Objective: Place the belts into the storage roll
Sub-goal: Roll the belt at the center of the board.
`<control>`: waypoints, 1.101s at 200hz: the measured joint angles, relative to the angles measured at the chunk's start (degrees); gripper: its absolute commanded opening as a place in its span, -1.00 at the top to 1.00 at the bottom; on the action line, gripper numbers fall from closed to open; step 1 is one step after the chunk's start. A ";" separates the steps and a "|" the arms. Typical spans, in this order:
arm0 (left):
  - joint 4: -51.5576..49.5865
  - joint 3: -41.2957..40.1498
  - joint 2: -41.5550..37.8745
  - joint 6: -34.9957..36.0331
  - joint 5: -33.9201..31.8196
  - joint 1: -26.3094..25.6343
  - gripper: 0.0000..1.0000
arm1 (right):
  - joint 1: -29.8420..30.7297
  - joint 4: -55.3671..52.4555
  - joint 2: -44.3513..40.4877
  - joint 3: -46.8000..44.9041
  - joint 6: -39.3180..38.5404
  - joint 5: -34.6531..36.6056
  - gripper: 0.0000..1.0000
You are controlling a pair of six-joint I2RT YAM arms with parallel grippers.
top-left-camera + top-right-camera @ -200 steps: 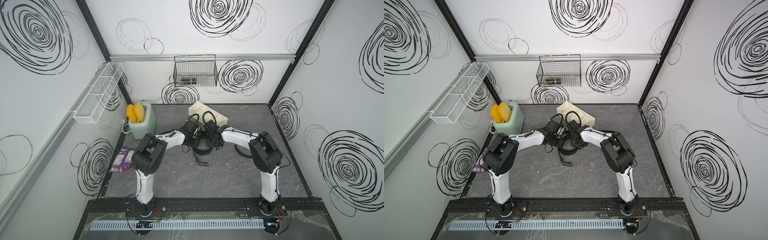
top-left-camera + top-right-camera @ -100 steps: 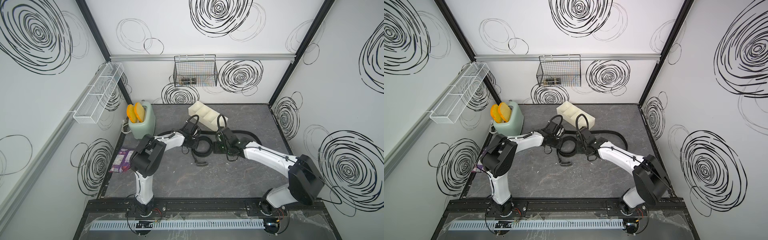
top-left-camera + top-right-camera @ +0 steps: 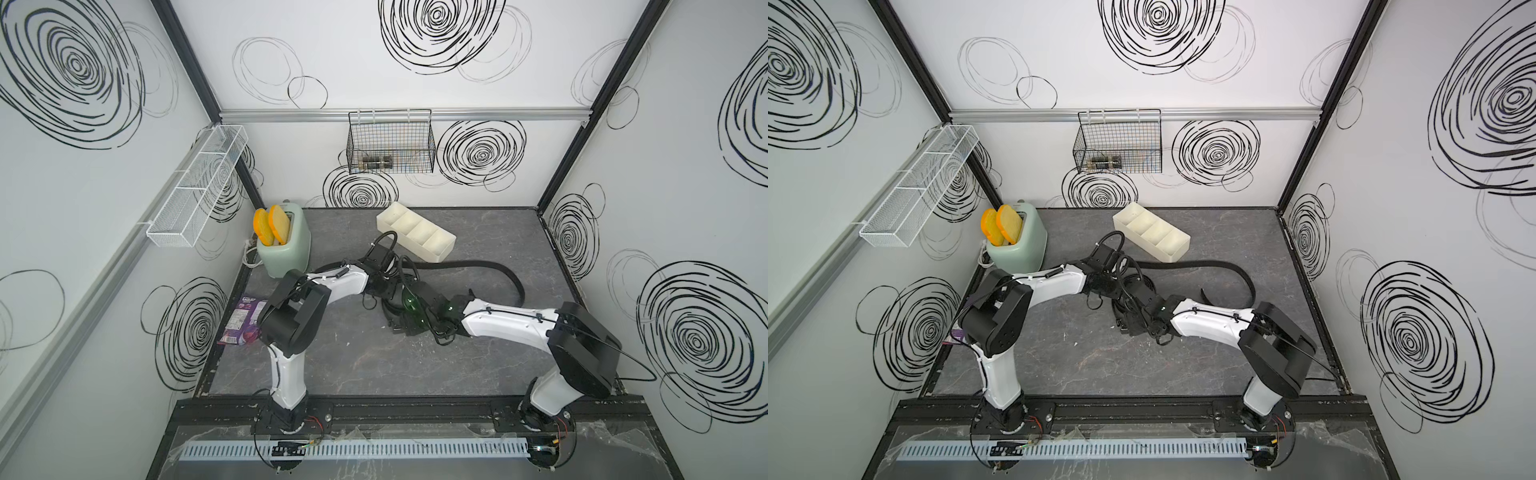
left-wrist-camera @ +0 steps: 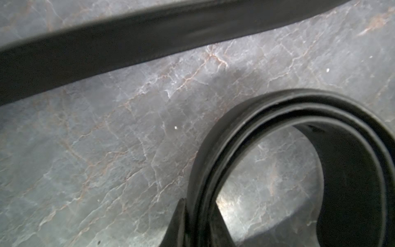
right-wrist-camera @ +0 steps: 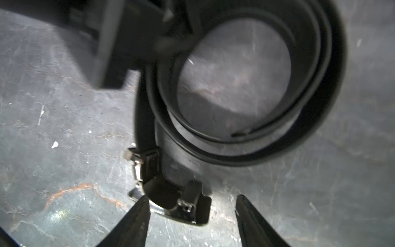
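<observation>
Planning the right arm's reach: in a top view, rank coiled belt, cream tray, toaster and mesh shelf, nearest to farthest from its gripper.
1. coiled belt, directly at the right gripper.
2. cream tray, toward the back.
3. toaster, back left.
4. mesh shelf, left wall.

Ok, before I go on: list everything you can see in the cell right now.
coiled belt: one, black, mid-table between the tools
loose belt: one, black, curving from in front of the tray to the right
tray: one, cream, four empty compartments, back of the table
toaster: one, pale green, back left corner
toast: two slices, orange-yellow, in the toaster
snack pack: one, purple, left table edge
basket: one, black wire, back wall
shelf: one, white mesh, left wall
table: one, grey marble
left tool: shut on the coiled belt's wall
right tool: open, at the buckle
</observation>
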 measured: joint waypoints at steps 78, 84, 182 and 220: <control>0.04 -0.24 -0.15 -0.72 -0.26 0.02 0.91 | -6.10 1.27 -5.05 -6.08 20.59 1.84 -0.63; 0.04 -0.52 -0.42 -0.98 -0.39 0.02 0.91 | -6.38 1.73 -7.17 -7.39 24.46 2.16 -0.74; -0.31 -4.33 -3.52 -8.28 -0.04 0.72 1.00 | 1.53 12.57 -4.02 -6.25 64.41 1.36 -0.66; -0.17 -4.59 -3.63 -9.11 -0.02 0.66 1.00 | 2.36 13.79 -3.85 -6.88 69.59 2.93 -0.42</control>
